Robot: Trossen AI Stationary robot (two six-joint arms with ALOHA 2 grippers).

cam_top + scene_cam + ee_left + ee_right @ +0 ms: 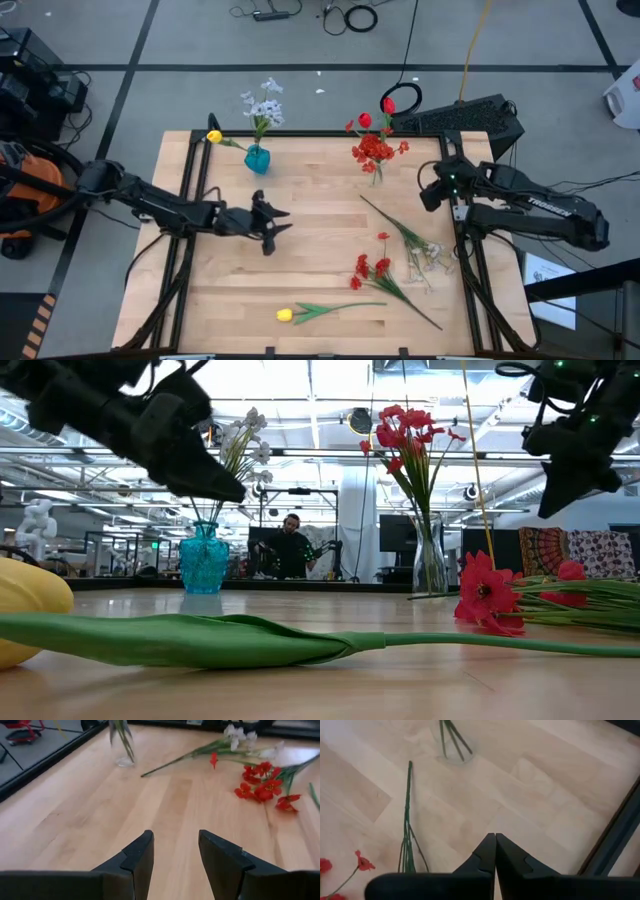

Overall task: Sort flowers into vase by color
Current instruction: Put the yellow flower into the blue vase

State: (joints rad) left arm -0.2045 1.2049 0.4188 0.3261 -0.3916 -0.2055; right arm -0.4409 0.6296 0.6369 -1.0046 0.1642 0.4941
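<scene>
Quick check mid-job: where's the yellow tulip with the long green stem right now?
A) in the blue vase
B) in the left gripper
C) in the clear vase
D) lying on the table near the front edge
D: the yellow tulip lies flat on the table near its front edge, untouched by either arm.
</scene>
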